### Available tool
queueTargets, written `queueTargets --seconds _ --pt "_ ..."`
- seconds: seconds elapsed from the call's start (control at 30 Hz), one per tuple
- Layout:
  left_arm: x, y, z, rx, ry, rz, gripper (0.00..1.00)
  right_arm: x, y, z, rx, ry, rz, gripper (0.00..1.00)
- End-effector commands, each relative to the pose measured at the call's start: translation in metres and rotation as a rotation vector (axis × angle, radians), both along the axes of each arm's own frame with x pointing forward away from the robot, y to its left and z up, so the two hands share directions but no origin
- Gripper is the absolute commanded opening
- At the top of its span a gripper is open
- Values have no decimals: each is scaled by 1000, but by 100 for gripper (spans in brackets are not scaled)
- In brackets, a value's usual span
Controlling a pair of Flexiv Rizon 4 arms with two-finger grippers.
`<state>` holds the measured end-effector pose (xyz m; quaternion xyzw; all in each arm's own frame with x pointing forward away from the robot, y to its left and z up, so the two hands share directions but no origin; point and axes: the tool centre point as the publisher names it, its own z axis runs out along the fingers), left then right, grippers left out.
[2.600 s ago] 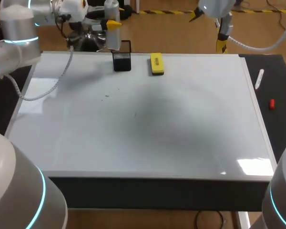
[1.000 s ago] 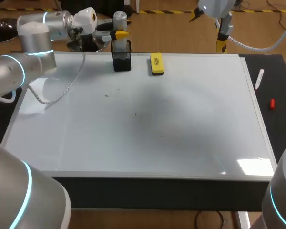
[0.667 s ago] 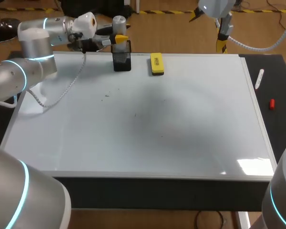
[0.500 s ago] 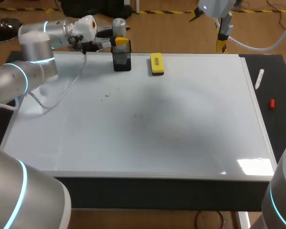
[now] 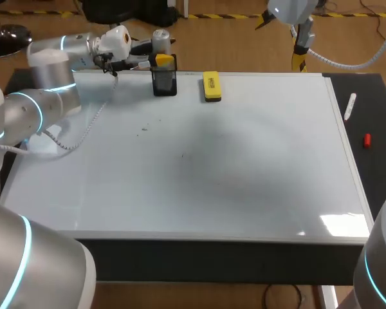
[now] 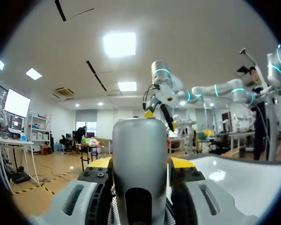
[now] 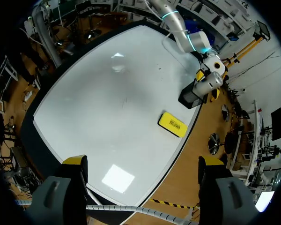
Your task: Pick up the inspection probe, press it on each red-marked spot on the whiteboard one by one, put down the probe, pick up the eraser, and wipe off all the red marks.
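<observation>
whiteboard [image 5: 199, 174]: no red marks discernible. left gripper [image 5: 162, 60] opens around the upright probe [image 5: 159, 40] over the black holder [image 5: 165, 84] at the far edge. likely stowing: keep it vertical, centred, clear of the rim. eraser [image 5: 211, 86] lies beside the holder.

My left arm [image 5: 48, 61] stretched low across the whiteboard's [image 5: 244, 167] far-left corner, left gripper [image 6: 141, 163] level at its far edge, fingers opening around the probe [image 6: 139, 140], my right arm [image 5: 289, 9] high beyond the whiteboard's far edge, right gripper [image 7: 143, 164] facing down, fingers spread wide.
</observation>
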<state>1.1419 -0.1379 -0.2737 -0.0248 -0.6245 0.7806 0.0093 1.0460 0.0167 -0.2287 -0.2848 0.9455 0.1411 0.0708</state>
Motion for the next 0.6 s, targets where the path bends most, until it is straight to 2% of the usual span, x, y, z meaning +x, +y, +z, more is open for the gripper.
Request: queueTargets --seconds 0.03,0.2,0.4,0.5,0.6 --pt "5 1 -1 -5 -1 -23 100 0 -1 1 -5 2 1 100" --pt "-5 4 13 22 -7 -22 100 0 -1 1 -5 2 1 100" --pt "-25 10 30 63 -11 -41 100 0 -1 1 -5 2 1 100" --pt "-40 7 34 124 -32 -46 100 0 -1 1 -5 2 1 100" --pt "-51 6 38 151 -42 -50 100 0 -1 1 -5 2 1 100"
